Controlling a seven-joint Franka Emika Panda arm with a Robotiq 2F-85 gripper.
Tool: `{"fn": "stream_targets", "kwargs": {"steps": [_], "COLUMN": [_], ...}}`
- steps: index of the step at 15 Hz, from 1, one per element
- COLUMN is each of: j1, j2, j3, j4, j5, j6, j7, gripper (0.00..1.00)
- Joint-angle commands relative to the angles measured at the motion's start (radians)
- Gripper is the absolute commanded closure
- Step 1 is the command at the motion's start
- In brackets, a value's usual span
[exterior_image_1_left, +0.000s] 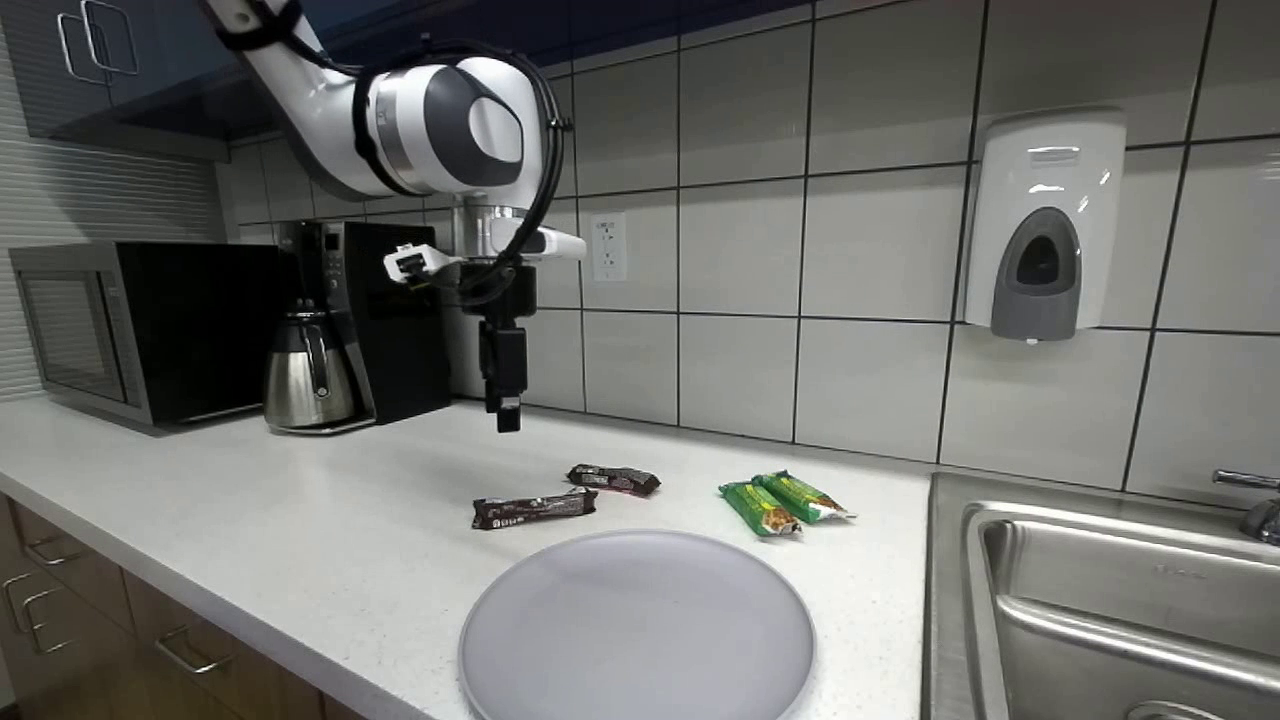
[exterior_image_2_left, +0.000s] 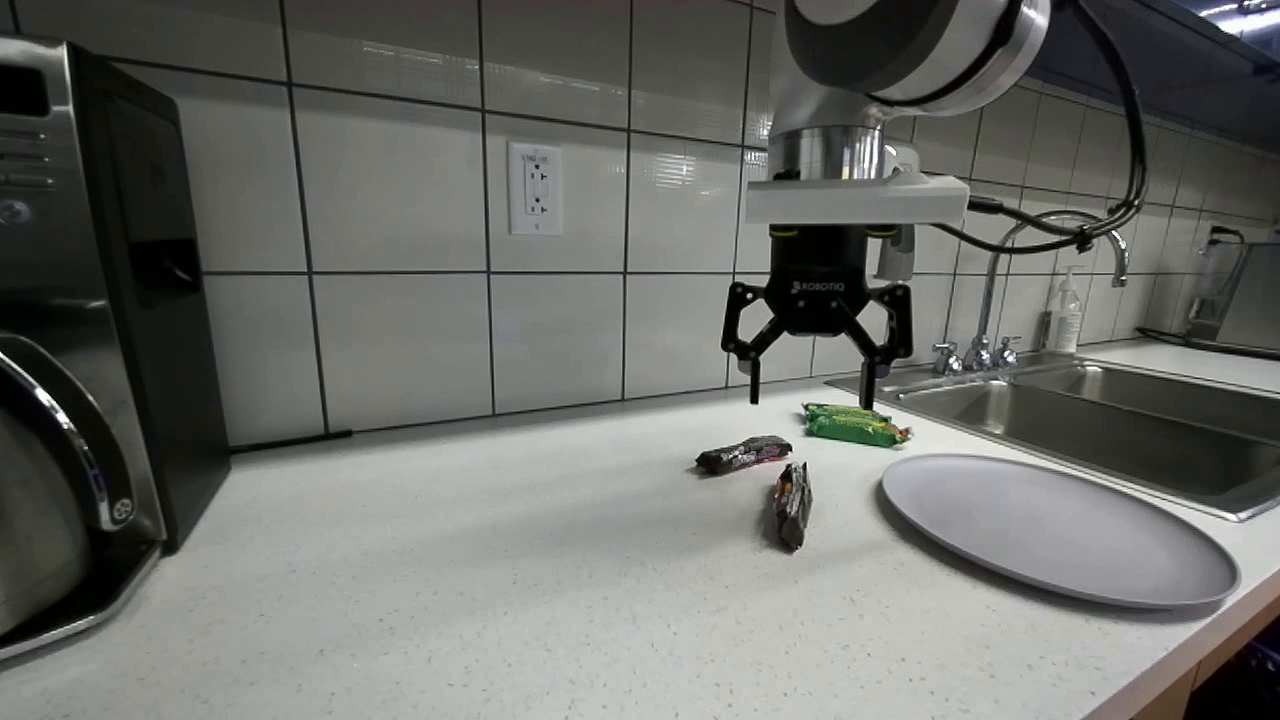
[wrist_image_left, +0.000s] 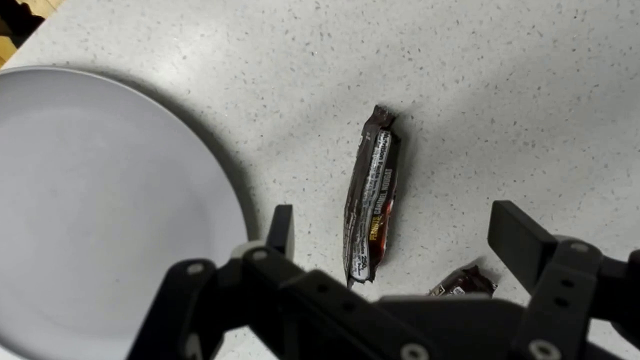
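My gripper (exterior_image_1_left: 509, 415) is open and empty, pointing down above the counter. Its two fingers stand wide apart in an exterior view (exterior_image_2_left: 811, 399) and in the wrist view (wrist_image_left: 394, 222). A dark brown wrapped bar (wrist_image_left: 370, 200) lies on the counter below, seen between the fingers in the wrist view; it also shows in both exterior views (exterior_image_1_left: 534, 508) (exterior_image_2_left: 793, 505). Another dark wrapped bar (exterior_image_1_left: 614, 479) lies nearer the wall (exterior_image_2_left: 745, 454); the gripper body hides most of it in the wrist view (wrist_image_left: 466, 285). The gripper touches neither bar.
A grey plate (exterior_image_1_left: 640, 640) lies by the sink (exterior_image_1_left: 985, 600), near the counter's front edge. Two green wrapped bars (exterior_image_1_left: 760, 508) (exterior_image_1_left: 803, 496) lie side by side near the wall. A coffee maker (exterior_image_1_left: 395, 320) with a steel carafe (exterior_image_1_left: 300, 380) and a microwave (exterior_image_1_left: 190, 330) stand opposite.
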Motion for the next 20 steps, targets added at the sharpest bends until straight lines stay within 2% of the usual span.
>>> {"fn": "stream_targets", "kwargs": {"steps": [1,6,14,20], "j1": [0.023,0.044,0.095,0.095], "j2": [0.062,0.124,0.198,0.220], "j3": [-0.024,-0.046,-0.095,-0.125], "j4": [0.055,0.087,0.095,0.083], "j5": [-0.022,-0.020,-0.071,-0.054], "j6": [0.004,0.037,0.145,0.172], "j7": [0.036,0.046,0.137,0.143], "gripper": [0.00,0.00,0.00,0.00]}}
